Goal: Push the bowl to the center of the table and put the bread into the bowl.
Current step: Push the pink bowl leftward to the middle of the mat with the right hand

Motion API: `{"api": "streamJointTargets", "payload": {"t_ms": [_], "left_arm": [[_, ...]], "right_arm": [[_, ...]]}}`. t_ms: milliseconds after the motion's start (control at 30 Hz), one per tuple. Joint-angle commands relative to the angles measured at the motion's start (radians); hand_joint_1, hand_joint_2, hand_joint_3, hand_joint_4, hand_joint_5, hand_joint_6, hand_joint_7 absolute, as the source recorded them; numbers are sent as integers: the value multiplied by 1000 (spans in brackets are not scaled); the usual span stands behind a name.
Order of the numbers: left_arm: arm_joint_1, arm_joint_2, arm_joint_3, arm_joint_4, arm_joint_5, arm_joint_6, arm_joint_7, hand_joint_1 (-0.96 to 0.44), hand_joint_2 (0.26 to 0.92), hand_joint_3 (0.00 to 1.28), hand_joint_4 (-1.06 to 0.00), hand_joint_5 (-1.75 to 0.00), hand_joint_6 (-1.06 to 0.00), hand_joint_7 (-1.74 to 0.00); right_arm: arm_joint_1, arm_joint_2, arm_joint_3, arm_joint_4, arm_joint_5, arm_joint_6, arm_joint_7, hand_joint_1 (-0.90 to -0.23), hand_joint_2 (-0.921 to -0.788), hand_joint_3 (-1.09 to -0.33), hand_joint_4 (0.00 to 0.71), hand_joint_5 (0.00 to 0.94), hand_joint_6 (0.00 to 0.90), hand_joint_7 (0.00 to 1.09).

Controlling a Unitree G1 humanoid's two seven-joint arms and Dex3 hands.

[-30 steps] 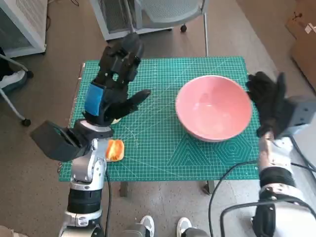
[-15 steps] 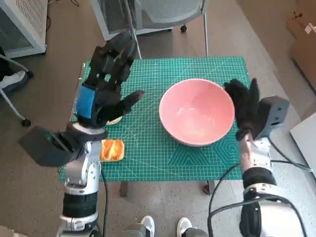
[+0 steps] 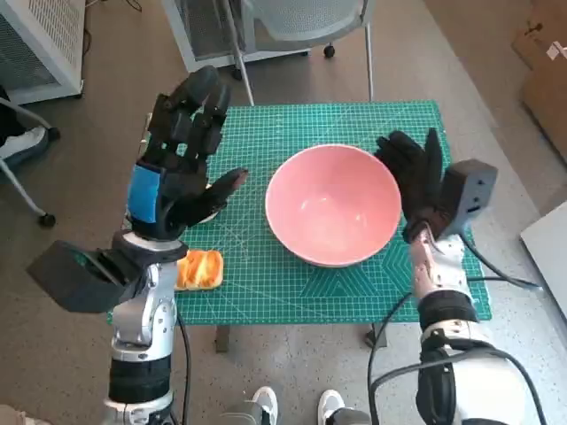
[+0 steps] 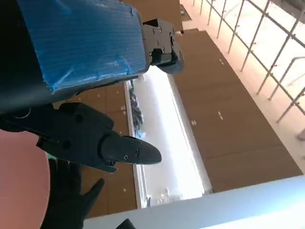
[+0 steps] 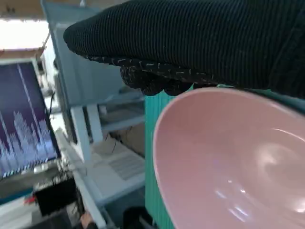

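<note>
Your left hand (image 3: 175,164) hangs raised over the left part of the worktop (image 3: 266,292), its fingers (image 3: 188,111) spread apart and gripping nothing. Below its forearm, at the worktop's near left edge, you can see the bread (image 3: 198,269) lying on the green cutting mat (image 3: 292,128). Moving right, the pink bowl (image 3: 332,204) sits upright and empty near the middle of the mat. Your right hand (image 3: 413,180) stands flat against the bowl's right rim, its gloved fingers (image 3: 396,150) extended and open, clamped on nothing; the right wrist view shows the glove lying right over that rim.
</note>
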Motion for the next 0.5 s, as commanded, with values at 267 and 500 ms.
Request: {"api": "streamJointTargets", "payload": {"t_ms": [267, 500], "left_arm": [[38, 11, 5, -33, 36, -20, 30, -398, 920, 182, -106, -22, 1, -632], [45, 9, 4, -36, 45, -24, 39, -391, 921, 177, -102, -18, 1, -616]], "right_arm": [[-19, 48, 31, 12, -26, 22, 4, -511, -921, -802, 209, 3, 316, 15], [-21, 33, 42, 9, -45, 14, 10, -522, -921, -784, 213, 5, 313, 13]]}}
